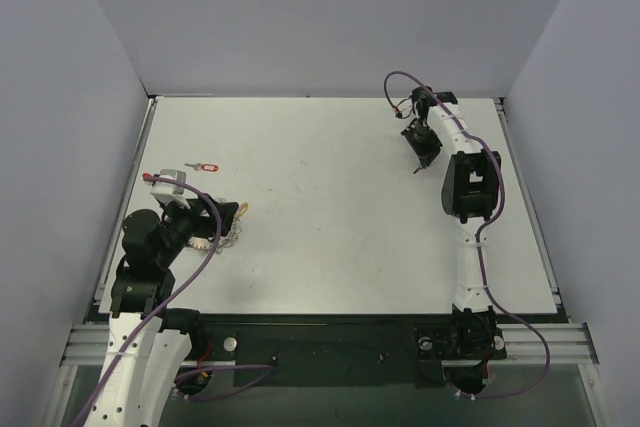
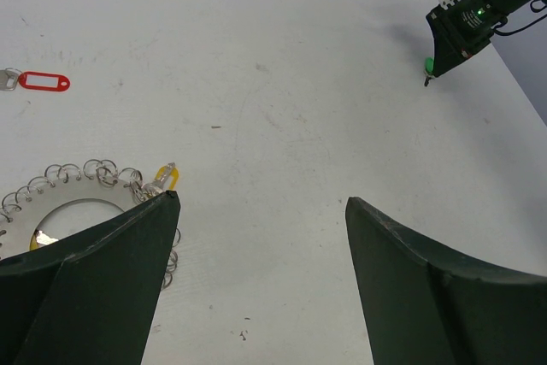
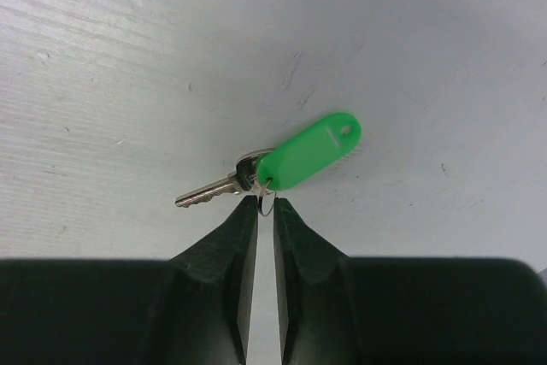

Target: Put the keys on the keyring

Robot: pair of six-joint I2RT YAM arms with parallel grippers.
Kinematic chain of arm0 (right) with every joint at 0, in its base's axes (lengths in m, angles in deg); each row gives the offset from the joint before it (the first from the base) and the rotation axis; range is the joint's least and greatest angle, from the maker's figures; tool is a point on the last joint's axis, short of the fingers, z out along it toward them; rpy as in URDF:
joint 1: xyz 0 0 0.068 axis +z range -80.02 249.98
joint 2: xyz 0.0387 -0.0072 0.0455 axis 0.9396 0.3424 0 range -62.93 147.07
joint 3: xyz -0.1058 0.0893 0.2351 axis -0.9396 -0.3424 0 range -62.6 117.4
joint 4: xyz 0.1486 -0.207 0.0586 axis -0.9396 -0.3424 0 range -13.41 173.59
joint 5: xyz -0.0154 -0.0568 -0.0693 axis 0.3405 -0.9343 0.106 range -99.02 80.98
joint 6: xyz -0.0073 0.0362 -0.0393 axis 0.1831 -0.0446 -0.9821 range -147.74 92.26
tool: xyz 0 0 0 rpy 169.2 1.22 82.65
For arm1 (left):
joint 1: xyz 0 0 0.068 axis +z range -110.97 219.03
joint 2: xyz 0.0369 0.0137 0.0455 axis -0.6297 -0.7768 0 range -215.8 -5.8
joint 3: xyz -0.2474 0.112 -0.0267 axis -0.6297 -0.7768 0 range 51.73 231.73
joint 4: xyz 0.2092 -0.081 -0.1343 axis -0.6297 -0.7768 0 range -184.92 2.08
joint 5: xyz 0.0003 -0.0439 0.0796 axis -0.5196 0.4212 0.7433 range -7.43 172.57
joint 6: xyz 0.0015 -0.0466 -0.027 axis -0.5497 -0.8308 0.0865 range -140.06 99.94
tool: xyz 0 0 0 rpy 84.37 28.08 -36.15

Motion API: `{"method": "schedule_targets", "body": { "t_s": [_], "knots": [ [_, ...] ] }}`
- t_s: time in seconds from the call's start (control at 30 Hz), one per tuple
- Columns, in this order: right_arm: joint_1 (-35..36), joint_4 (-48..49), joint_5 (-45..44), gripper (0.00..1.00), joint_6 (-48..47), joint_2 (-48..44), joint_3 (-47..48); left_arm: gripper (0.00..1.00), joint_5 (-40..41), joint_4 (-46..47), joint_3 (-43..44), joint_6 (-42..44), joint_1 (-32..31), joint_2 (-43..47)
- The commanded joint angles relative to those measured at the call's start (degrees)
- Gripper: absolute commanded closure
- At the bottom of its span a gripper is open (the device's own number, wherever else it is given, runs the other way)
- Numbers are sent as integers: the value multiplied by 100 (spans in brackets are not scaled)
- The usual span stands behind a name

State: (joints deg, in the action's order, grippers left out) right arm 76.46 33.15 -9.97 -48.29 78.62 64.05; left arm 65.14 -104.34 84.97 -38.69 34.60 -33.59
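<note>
The green-tagged key [image 3: 309, 153] hangs by its small wire ring between the tips of my right gripper [image 3: 265, 203], which is shut on that ring just above the table at the far right [image 1: 422, 159]. The left wrist view shows it too [image 2: 429, 64]. The red-tagged key [image 1: 207, 166] lies on the table at the far left and also shows in the left wrist view [image 2: 43, 82]. The keyring [image 2: 85, 173], silvery with a looped rim and a yellow piece [image 2: 168, 177], lies under my left gripper [image 2: 261, 198]. That gripper is open and empty, and its left finger hides part of the ring [image 1: 232, 237].
The white table [image 1: 330, 227] is enclosed by grey walls at the back and sides. Purple cables run along both arms. The right arm [image 1: 468, 187] reaches along the right side of the table.
</note>
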Motion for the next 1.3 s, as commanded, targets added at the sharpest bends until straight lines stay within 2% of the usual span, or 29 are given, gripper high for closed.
{"method": "schedule_targets", "body": {
  "t_s": [0.0,0.1,0.23,0.43,0.57,0.67,0.8,0.83,0.9,0.97,1.03,1.1,1.13,1.17,1.2,1.27],
  "knots": [
    [20,-300,-160,91,-18,74,185,11,-94,271,34,44,38,2],
    [20,-300,-239,91,-27,83,193,11,-94,271,43,61,38,2],
    [20,-300,-309,85,-27,100,211,11,-94,271,34,44,38,2],
    [64,-370,-327,89,-80,162,290,11,-103,263,43,44,38,2],
    [73,-423,-292,99,-133,180,360,11,-146,280,43,53,38,-7],
    [55,-380,-169,100,-142,39,256,11,-278,333,25,44,38,-16],
    [46,-108,321,100,-54,-838,-524,12,-839,622,-53,9,38,-25],
    [29,-46,480,100,33,-1319,-710,14,-1293,858,-71,-43,38,-25],
    [-15,86,1112,100,235,-2095,-1456,18,-1822,1227,-150,-202,21,-68],
    [-68,165,2146,100,489,-2894,-2438,21,-2244,1553,-238,-421,-93,-156],
    [-85,227,2946,100,744,-3720,-3273,23,-2440,2141,-379,-641,-304,-183],
    [-68,201,3606,100,869,-4538,-4117,24,-2162,2380,-467,-651,-795,-95],
    [-68,175,3802,100,869,-4993,-4357,24,-1985,2433,-528,-537,-1362,18],
    [-68,79,4143,100,773,-5267,-4803,25,-1514,2564,-546,-458,-1655,45],
    [-68,17,4286,100,677,-5670,-4982,25,-1196,2591,-537,-239,-2354,98],
    [-59,-281,4577,100,-67,-6356,-5465,25,-483,2697,-485,155,-3366,-24]
  ]
}}
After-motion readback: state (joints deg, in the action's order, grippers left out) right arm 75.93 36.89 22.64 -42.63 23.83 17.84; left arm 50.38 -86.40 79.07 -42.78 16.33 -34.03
